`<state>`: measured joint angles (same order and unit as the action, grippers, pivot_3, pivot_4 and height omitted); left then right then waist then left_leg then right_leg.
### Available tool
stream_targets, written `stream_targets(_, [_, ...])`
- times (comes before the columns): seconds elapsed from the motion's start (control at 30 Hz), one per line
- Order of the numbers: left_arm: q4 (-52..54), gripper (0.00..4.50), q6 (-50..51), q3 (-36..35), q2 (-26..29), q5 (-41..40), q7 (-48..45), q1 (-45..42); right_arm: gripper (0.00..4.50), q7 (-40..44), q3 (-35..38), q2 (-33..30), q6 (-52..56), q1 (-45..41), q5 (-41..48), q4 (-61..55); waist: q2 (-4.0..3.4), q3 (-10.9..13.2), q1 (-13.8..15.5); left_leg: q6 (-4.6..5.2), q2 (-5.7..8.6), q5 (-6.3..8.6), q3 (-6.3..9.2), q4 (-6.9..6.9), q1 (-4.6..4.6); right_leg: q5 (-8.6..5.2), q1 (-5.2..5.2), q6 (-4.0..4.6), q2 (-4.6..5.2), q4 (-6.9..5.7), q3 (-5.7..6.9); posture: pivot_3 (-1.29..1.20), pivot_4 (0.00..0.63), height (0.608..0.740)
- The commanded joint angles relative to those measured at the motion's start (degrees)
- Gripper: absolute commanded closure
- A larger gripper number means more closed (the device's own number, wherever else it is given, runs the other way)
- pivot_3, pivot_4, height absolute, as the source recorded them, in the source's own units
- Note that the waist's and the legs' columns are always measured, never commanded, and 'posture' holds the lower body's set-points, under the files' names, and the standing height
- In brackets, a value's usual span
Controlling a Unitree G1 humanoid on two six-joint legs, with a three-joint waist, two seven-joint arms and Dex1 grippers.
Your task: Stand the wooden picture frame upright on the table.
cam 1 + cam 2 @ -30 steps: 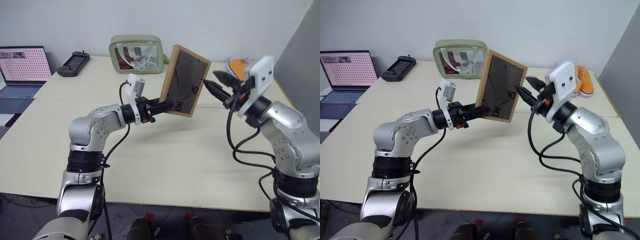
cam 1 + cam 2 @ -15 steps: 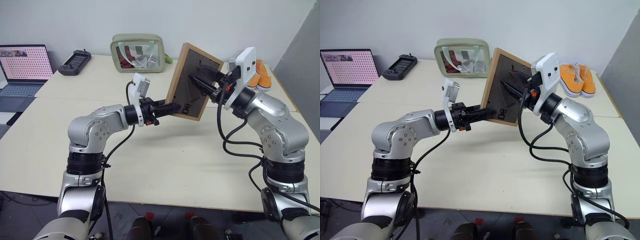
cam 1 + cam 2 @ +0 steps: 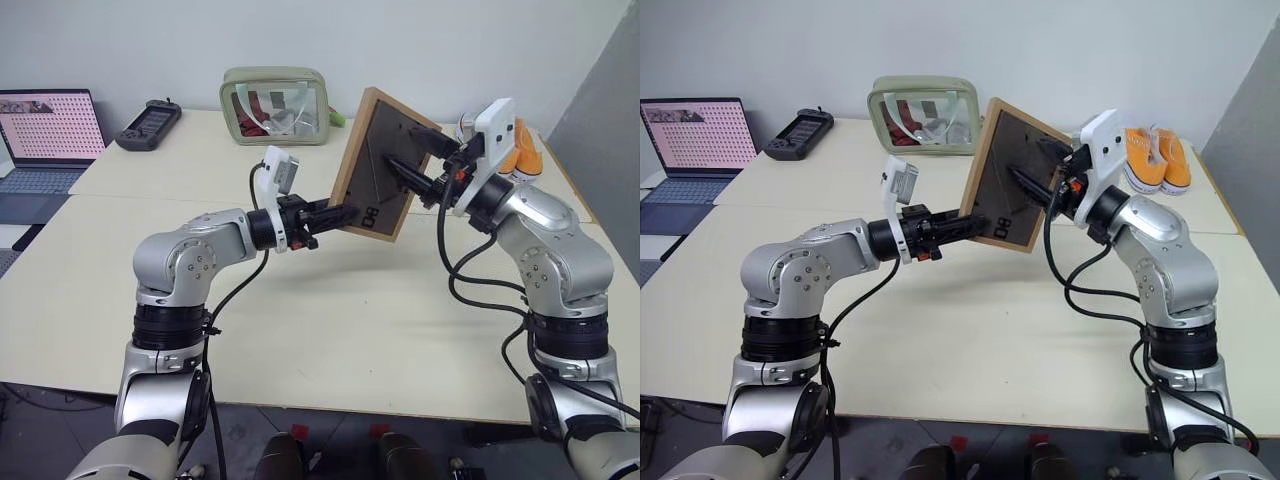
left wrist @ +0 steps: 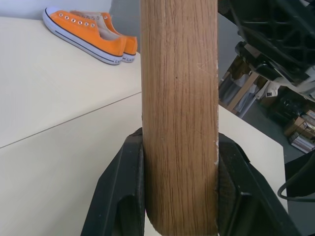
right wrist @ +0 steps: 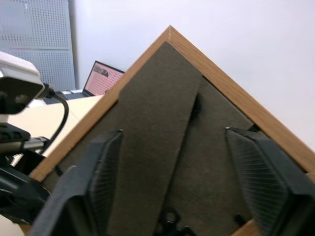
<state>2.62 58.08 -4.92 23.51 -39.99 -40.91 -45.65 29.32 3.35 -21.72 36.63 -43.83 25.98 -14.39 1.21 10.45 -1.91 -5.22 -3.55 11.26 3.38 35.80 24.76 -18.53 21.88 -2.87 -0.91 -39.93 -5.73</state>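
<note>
One frame [image 3: 385, 165], held in the air above the table [image 3: 330, 320], back panel toward the robot. Left gripper [image 3: 345, 213] pinches its lower wooden edge. Right gripper [image 3: 420, 165], narrow a second ago, now spread wide at the back panel, fingers flanking the fold-out stand [image 5: 157, 147]. Stand likely next to be pulled out.

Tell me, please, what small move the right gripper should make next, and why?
Probably close the right gripper on the fold-out stand: its open fingers straddle that strip on the wooden picture frame, which the left gripper holds above the table.
</note>
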Motion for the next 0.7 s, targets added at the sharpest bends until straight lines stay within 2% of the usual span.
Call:
stream_targets(0.03, [-0.1, 3.22, -3.5, 0.8, -0.7, -0.5, -2.9, -3.2, 0.01, -2.9, 0.4, 2.2, 3.8, -0.4, 3.3, -5.9, 0.00, 0.0, 0.0, 0.00, 0.00, 0.00, 0.00, 0.00, 0.00, 0.00, 0.00, 0.00, 0.00, 0.00, 0.00, 0.00, 0.150, 0.740])
stream_targets(0.33, [-12.6, 3.22, -9.9, 1.7, -0.5, 5.0, -4.4, -6.5, 0.01, -9.1, 3.1, 3.9, 10.4, 0.6, 7.3, -13.8, -0.01, 0.0, 0.0, 0.00, 0.00, 0.00, 0.00, 0.00, 0.02, 0.00, 0.04, 0.00, 0.00, -0.01, 0.01, 0.00, 0.150, 0.740])
stream_targets(0.5, [-15.9, 3.22, -11.7, 1.8, 0.1, 6.3, -6.1, -8.1, 0.01, -9.5, 4.3, 1.0, 10.9, 3.5, 6.6, -15.2, -0.01, 0.0, 0.0, 0.01, 0.01, 0.00, -0.01, -0.02, 0.10, 0.00, 0.11, 0.00, 0.00, 0.00, 0.00, 0.00, 0.150, 0.740])
stream_targets(0.7, [-13.6, 3.22, -6.3, -0.2, -2.4, 2.3, -4.4, -9.8, 0.01, -6.6, -0.5, -4.7, 3.9, 5.4, -1.3, -9.9, 0.00, 0.0, 0.0, 0.01, 0.01, 0.00, -0.04, 0.00, 0.14, 0.00, 0.17, 0.00, 0.00, -0.02, -0.02, 0.00, 0.150, 0.740])
